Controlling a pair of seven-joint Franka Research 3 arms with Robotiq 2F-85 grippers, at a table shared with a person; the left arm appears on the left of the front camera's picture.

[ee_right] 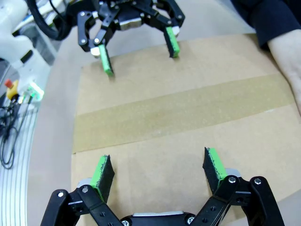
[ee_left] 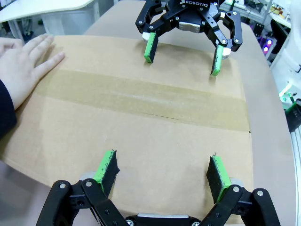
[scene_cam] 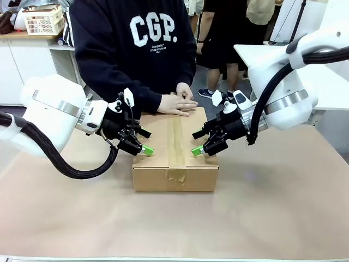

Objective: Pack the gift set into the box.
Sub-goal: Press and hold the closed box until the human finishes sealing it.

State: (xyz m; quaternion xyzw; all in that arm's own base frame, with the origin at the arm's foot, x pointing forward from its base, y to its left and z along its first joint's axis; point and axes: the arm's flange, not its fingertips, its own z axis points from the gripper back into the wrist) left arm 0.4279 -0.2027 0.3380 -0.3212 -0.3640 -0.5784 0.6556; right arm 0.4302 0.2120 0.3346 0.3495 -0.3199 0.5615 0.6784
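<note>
The box (scene_cam: 175, 148) stands closed in the middle of the table, a strip of brown tape (scene_cam: 175, 143) running along its top seam. My left gripper (scene_cam: 143, 147) hovers open over the box's left edge, nothing between its fingers. Over the right edge my right gripper (scene_cam: 199, 146) is open too and empty. In the left wrist view my left gripper (ee_left: 162, 172) is above the box top (ee_left: 136, 117), facing the right gripper (ee_left: 182, 54). The right wrist view shows my right gripper (ee_right: 157, 172) over the lid (ee_right: 178, 113), with the left gripper (ee_right: 139, 55) opposite. The gift set is out of view.
A person in a dark sweatshirt stands at the far side, both hands (scene_cam: 179, 102) pressed flat on the box's far edge; one hand (ee_left: 23, 66) shows in the left wrist view. Brown paper covers the table (scene_cam: 272, 196). A white basket (scene_cam: 42, 19) sits on a counter behind.
</note>
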